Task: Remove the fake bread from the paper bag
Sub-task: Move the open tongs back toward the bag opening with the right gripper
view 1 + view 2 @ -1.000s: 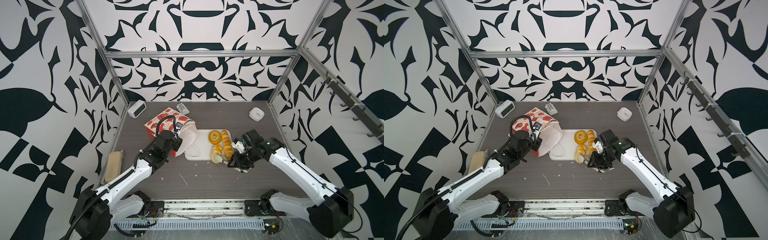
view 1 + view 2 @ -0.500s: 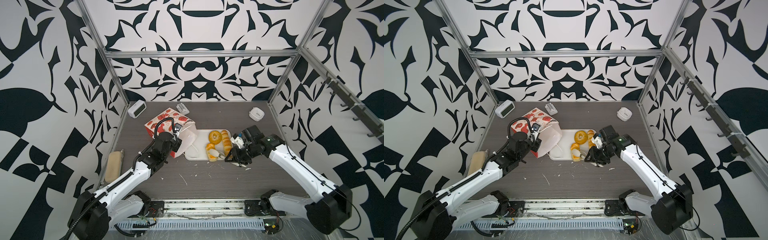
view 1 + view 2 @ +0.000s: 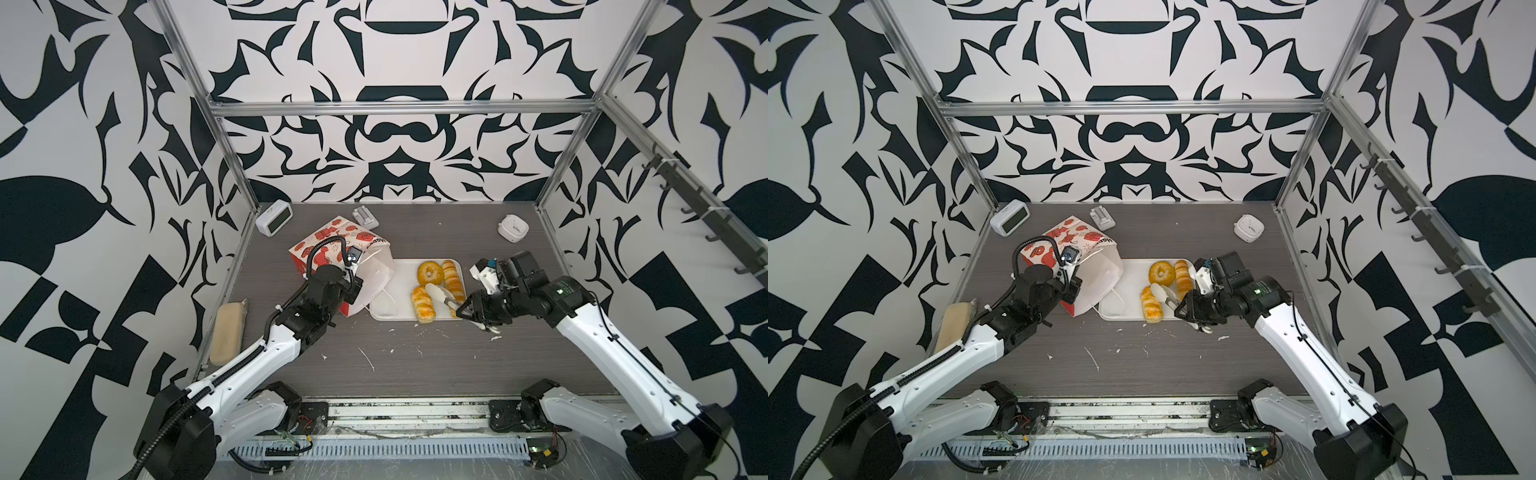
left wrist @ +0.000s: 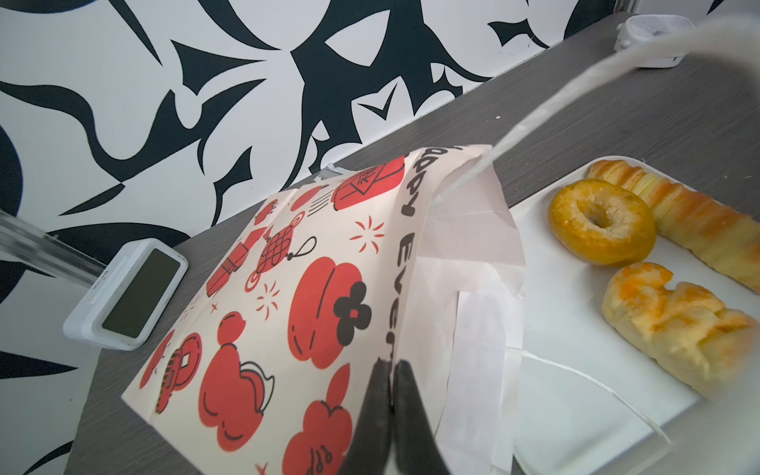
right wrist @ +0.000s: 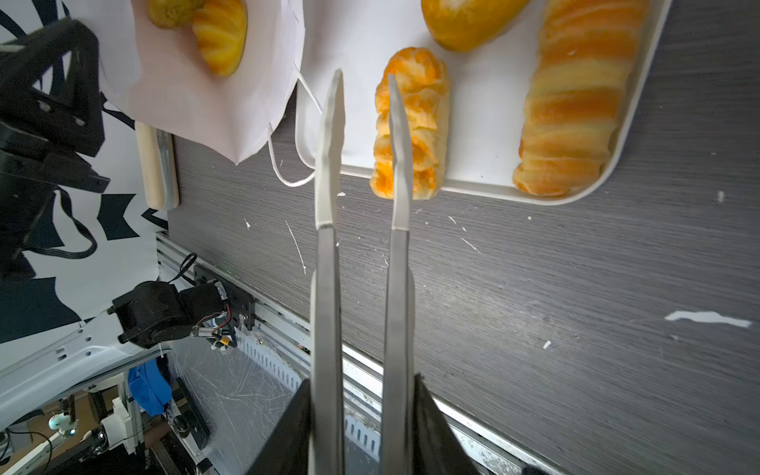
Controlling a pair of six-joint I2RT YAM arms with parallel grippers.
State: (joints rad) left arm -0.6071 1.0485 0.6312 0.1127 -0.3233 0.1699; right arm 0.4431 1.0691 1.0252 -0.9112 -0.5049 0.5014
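The paper bag [image 3: 332, 243] [image 3: 1075, 237] [image 4: 288, 267] lies on its side with its mouth towards a white tray [image 3: 399, 274]. My left gripper [image 3: 354, 286] [image 4: 391, 364] is shut on the bag's rim. On the tray lie three pieces of fake bread: a bagel [image 3: 430, 273], a long twisted stick [image 3: 453, 280] and a braided oblong [image 3: 423, 305] [image 5: 411, 135]. Two more pieces [image 5: 220, 37] show inside the bag's mouth. My right gripper [image 3: 467, 309] [image 5: 362, 382] is shut on metal tongs [image 5: 329, 164]. The tongs' white tips stand apart over the tray beside the braided piece, with nothing between them.
A white clock [image 3: 274, 216], a grey block [image 3: 365, 216] and a small white device [image 3: 514, 227] stand along the back. A pale beige block [image 3: 226, 332] lies at the left edge. The bag's cord handle [image 3: 384, 305] rests on the tray. White scraps [image 3: 368, 357] dot the table.
The braided piece has shifted a little left and now lies at the tray's front edge, with the tongs no longer closed on it. The left arm has kept its hold on the bag.
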